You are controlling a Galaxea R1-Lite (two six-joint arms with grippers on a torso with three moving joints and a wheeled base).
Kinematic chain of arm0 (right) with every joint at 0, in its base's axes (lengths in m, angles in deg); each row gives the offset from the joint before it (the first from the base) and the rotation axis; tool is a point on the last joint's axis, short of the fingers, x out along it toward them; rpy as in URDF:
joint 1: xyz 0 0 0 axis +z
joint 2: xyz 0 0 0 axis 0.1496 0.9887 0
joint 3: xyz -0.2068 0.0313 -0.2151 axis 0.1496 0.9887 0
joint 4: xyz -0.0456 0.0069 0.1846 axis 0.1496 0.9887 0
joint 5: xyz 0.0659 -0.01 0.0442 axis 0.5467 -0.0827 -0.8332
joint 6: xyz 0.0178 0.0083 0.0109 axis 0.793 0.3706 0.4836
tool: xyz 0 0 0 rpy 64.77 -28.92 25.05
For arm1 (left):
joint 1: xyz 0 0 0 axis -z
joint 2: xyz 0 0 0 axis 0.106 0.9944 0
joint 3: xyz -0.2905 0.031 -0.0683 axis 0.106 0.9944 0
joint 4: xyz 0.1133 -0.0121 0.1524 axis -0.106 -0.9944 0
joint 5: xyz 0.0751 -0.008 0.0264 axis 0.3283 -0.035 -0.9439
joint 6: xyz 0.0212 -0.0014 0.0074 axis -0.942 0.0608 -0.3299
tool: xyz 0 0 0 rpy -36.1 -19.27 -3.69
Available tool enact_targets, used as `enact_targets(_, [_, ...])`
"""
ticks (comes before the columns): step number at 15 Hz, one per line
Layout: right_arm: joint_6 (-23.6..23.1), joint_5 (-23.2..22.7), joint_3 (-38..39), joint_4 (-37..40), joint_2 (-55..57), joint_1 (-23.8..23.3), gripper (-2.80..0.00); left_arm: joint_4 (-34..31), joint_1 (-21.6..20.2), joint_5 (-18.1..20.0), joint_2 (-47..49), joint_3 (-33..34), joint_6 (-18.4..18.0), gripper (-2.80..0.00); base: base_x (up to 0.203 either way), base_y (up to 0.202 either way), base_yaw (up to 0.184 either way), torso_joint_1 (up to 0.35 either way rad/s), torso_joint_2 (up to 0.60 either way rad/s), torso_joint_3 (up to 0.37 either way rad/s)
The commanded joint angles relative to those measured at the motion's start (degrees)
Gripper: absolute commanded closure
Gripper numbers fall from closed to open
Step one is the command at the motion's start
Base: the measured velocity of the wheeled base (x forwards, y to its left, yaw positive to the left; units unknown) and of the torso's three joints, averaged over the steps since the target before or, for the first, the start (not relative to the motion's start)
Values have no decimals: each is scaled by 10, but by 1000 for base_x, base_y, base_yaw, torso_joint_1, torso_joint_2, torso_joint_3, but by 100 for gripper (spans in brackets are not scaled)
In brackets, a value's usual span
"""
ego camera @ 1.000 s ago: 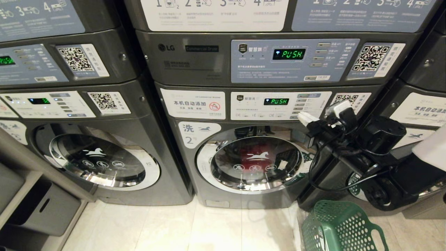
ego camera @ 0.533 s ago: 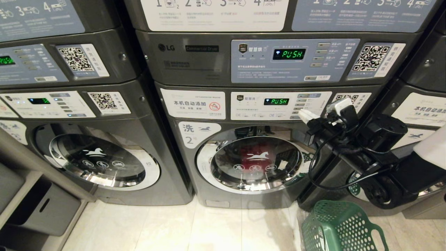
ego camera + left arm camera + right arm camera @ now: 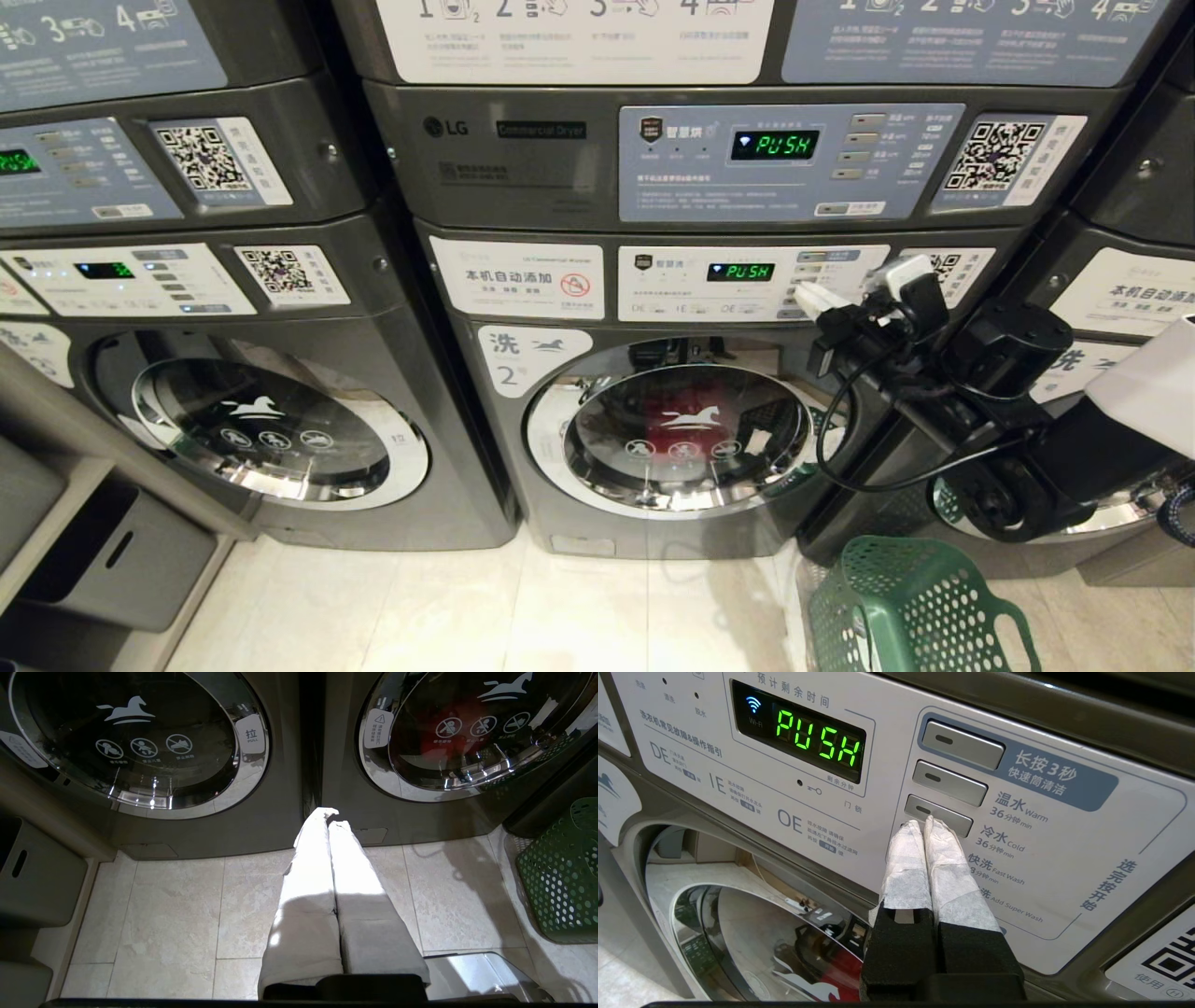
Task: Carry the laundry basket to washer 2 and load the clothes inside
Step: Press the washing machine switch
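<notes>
Washer 2 (image 3: 509,373) stands in the middle, its round glass door (image 3: 686,439) shut. A pink-red garment (image 3: 672,411) of the clothes shows behind the glass, also in the right wrist view (image 3: 840,975). The green laundry basket (image 3: 915,607) sits on the floor at the washer's lower right; no clothes show in the part I see. My right gripper (image 3: 810,297) is shut and empty, its wrapped tips (image 3: 923,823) at the third grey button (image 3: 948,814) of the washer's control panel. My left gripper (image 3: 329,816) is shut and empty, low over the floor between two washers.
The panel display (image 3: 817,742) reads PUSH. A like washer (image 3: 271,429) stands to the left and another to the right behind my right arm. Dryers (image 3: 653,149) are stacked above. A grey bin (image 3: 112,560) sits at far left. Pale floor tiles (image 3: 467,607) lie in front.
My right gripper has moved only a little, still at the button column of the control panel. The rest is unchanged.
</notes>
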Motion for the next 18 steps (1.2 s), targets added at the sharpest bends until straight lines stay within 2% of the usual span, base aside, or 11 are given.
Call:
enact_targets(1, [-1,-1,-1,-5,1,0,0,0,0,0,-1,0,0,0,0,0,0,0,0,0])
enact_targets(7, [-5,10,-23,-5,7,0,0,0,0,0,-1,0,0,0,0,0,0,0,0,0])
enact_targets(13, [-5,10,-11,3,-13,1,0,0,0,0,-1,0,0,0,0,0,0,0,0,0])
enact_targets(18, [-5,6,90,3,-44,6,0,0,0,0,-1,0,0,0,0,0,0,0,0,0])
